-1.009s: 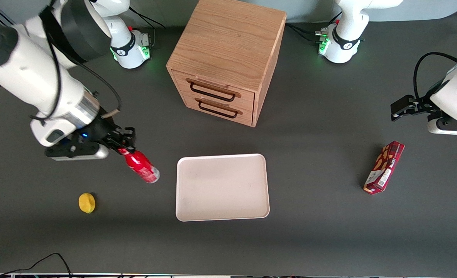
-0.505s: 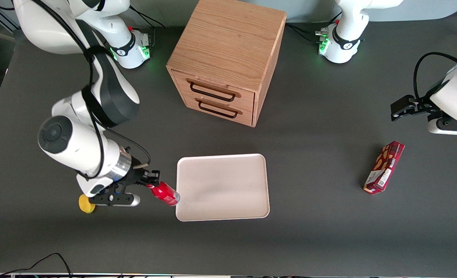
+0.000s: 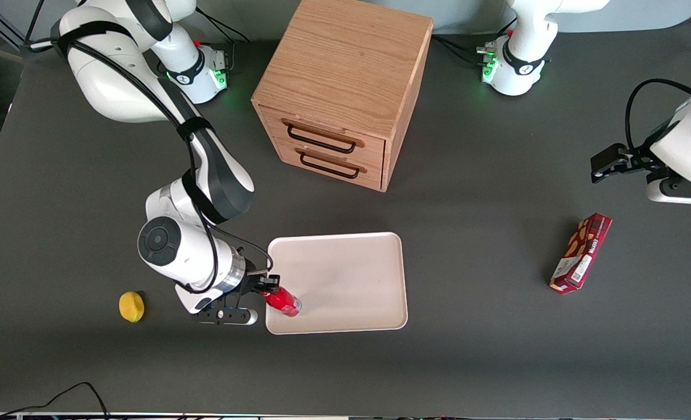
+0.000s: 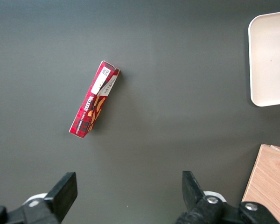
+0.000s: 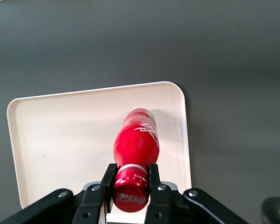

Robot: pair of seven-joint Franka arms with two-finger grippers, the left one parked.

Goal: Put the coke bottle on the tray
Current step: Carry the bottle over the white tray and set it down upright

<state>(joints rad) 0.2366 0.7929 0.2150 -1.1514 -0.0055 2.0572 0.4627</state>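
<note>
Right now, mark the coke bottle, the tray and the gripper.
coke bottle (image 5: 136,140), right wrist view, red body.
tray (image 3: 345,274), front view, bare floor.
gripper (image 5: 129,179), right wrist view, between its fingertips, shut on the bottle's cap.

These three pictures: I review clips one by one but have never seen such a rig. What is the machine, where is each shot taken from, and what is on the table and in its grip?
The machine is a pair of white robot arms on a dark table; one arm works. The wide picture looks down from the front. The other two come from cameras on the arms' wrists.

The working arm's gripper is over the tray's edge toward the working arm's end, shut on the cap of a small red coke bottle. Its wrist view shows the fingers clamping the cap, with the bottle's body over the cream tray.

Also on the table: a wooden drawer cabinet farther from the front camera than the tray, a yellow lemon-like object, and a dark-red snack box toward the parked arm's end.
</note>
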